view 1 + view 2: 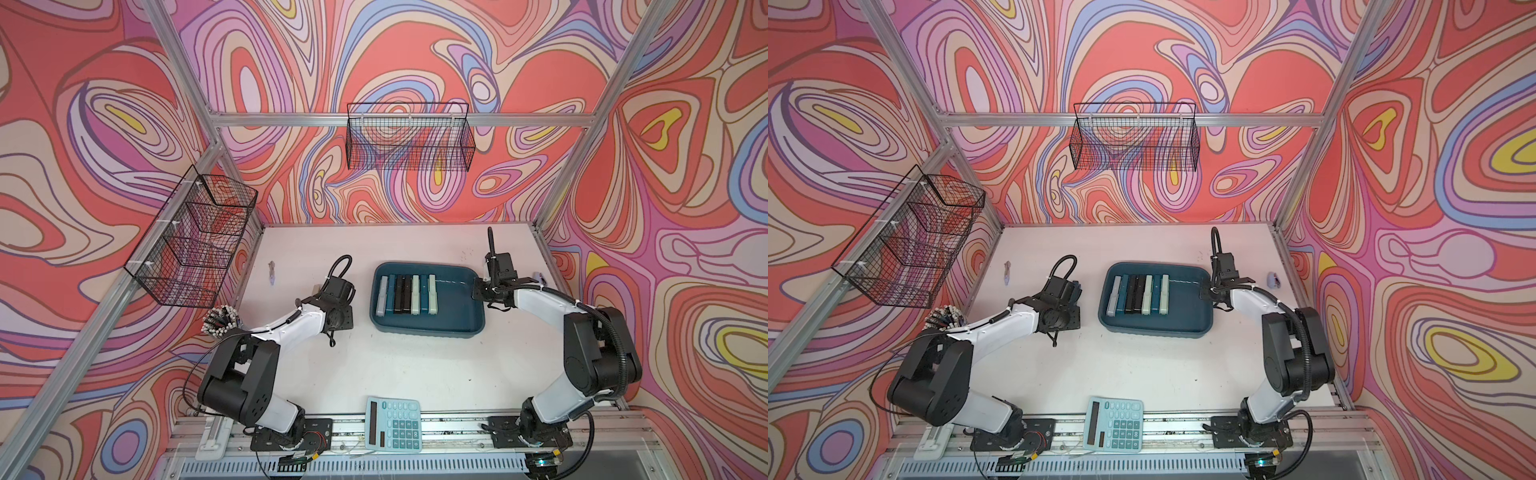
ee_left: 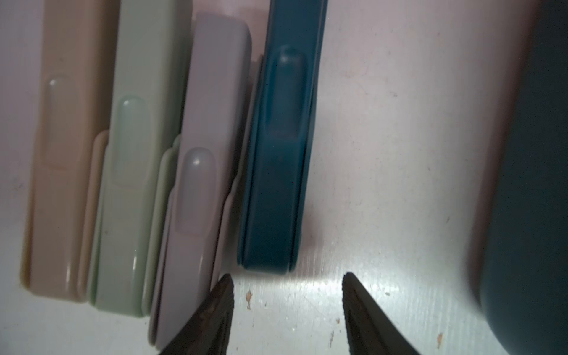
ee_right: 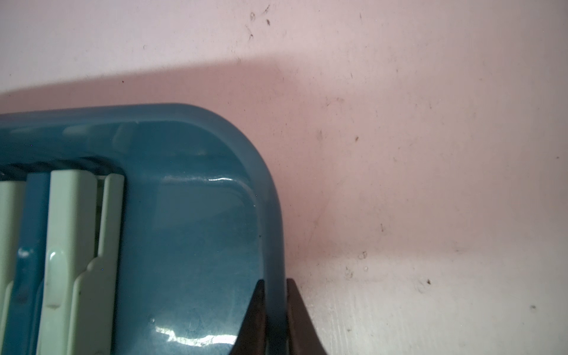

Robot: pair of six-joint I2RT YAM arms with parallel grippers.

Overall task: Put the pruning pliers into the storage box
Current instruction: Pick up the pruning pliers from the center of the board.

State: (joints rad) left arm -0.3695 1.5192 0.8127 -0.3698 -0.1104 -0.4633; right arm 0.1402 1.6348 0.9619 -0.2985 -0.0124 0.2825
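Pale tabletop [image 1: 415, 365] carries your box [image 1: 457, 309], a row of pliers [image 1: 415, 294] inside, four more beside it. Right hand [image 3: 275, 285] clamps the rim; left hand [image 2: 287, 274], parted, hovers at the teal pliers [image 2: 279, 184]: you likely lower and close next.

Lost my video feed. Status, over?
Left end effector open over four loose pliers on table. Right end effector shut on box rim. More pliers lined up in box. Nothing in the way.
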